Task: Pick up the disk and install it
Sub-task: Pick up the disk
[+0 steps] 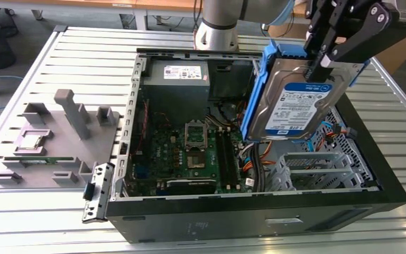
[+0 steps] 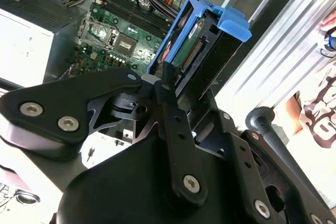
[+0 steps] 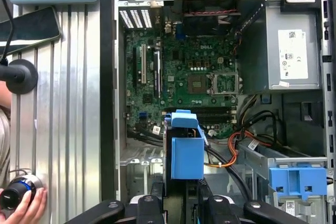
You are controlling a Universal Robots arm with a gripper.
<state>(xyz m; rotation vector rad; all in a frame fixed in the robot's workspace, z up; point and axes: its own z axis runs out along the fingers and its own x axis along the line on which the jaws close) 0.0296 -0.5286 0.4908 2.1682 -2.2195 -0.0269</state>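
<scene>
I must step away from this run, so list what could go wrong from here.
1. The gripper pinches the disk near its upper end, and the disk hangs tilted above the open case. A slip could drop it onto the motherboard.
2. Orange and black cables lie loose beside the drive cage. The disk's blue bracket may snag them if it is lowered there.

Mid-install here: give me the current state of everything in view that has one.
computer case, lying on its side, panel off, interior exposed.
disk, gripped, lifted above the computer case, tilted, not seated.
gripper, shut on the disk.
drive cage, empty in the exterior view.
processor chip, resting on the gray fixture, outside the computer case.
</scene>
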